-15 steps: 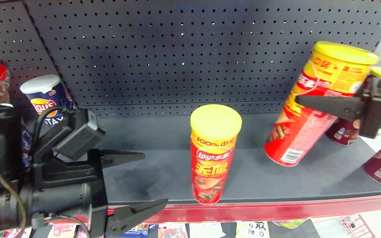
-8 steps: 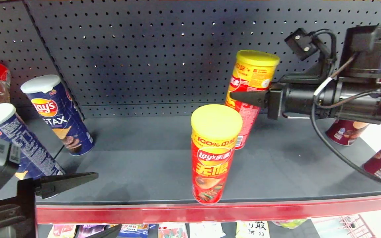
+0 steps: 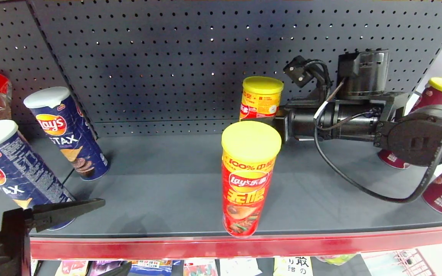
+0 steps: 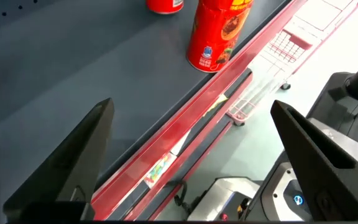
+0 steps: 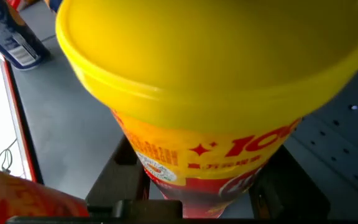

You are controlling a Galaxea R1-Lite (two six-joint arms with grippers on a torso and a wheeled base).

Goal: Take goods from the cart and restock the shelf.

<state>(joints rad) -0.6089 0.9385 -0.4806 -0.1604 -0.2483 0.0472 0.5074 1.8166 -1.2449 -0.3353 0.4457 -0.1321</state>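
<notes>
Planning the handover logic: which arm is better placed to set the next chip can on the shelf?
Right. The right gripper is shut on a chip can at the back of the shelf; the left gripper hangs open and empty at its front edge.

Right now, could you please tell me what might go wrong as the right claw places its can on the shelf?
The held can hides its base behind the front can, so I cannot tell whether it is seated; releasing early could topple it.
The front can stands at the shelf's red lip; the right claw might knock it off when pulling back.
The open left claw is close to a blue can and could nudge it.
</notes>
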